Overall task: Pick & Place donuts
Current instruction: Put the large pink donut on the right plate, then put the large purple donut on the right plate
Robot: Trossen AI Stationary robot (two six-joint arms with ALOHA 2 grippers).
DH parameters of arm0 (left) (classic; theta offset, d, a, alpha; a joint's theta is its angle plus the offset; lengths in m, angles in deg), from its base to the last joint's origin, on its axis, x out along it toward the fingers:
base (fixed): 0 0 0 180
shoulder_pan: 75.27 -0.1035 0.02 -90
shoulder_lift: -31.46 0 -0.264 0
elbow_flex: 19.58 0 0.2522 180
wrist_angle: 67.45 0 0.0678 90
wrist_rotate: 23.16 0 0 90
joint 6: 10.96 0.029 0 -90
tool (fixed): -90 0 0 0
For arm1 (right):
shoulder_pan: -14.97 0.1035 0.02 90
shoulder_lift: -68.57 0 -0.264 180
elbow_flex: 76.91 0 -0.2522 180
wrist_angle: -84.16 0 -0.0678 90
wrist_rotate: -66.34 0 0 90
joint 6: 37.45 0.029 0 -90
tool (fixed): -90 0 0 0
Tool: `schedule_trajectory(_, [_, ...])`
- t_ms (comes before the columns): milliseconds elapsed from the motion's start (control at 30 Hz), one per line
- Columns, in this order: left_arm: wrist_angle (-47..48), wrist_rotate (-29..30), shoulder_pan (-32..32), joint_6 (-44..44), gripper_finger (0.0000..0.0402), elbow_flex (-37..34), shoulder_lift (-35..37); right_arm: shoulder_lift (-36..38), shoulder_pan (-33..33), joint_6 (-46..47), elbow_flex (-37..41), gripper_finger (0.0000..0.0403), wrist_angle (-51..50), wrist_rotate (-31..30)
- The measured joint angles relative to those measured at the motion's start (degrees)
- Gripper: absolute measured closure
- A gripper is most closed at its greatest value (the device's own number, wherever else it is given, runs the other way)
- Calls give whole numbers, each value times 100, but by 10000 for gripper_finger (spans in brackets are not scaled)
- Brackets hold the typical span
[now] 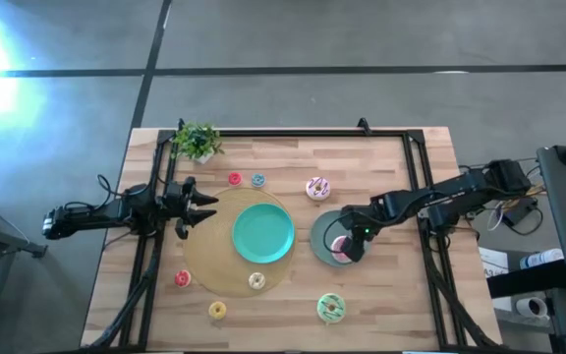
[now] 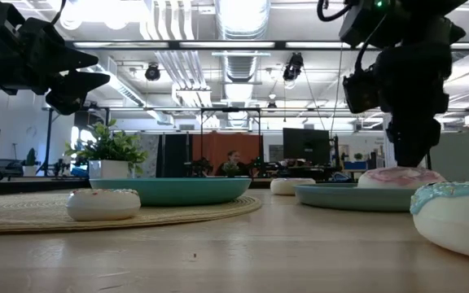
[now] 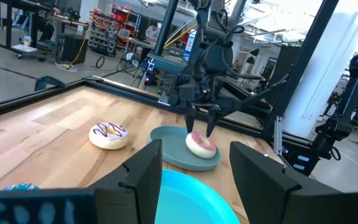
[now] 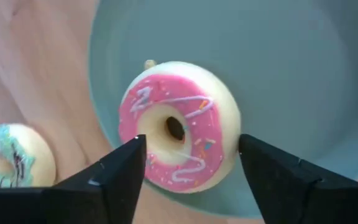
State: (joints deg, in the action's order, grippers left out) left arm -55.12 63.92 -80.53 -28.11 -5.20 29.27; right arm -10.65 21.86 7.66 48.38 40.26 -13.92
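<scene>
High view: right gripper (image 1: 348,248) over the grey-green plate (image 1: 320,234), where we see the pink donut (image 1: 340,245).
Left wrist view: left gripper (image 3: 194,177) spread, holding nothing.
Right wrist view: we find its fingers (image 4: 120,171) parted around that donut (image 4: 178,127), released.

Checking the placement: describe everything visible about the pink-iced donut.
The pink donut is a small toy ring with a cream body, glossy pink icing, white squiggles and a few coloured sprinkles. It lies tilted, icing up, in the grey-green plate, near its rim. The right gripper hangs just above it, fingers open on either side; contact is unclear.
</scene>
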Motion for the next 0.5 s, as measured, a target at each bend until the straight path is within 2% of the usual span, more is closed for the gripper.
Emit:
schedule_trajectory(133, [0,0,1,0,239,-1,-1,98,107,-38,-14,137,-141,7])
schedule_trajectory(400, [0,0,0,0,239,-1,1,460,197,431,-131,153,-389,-1242])
schedule_trajectory(500, [0,0,-1,0,239,-1,1,514,25,1102,-131,161,-790,-1952])
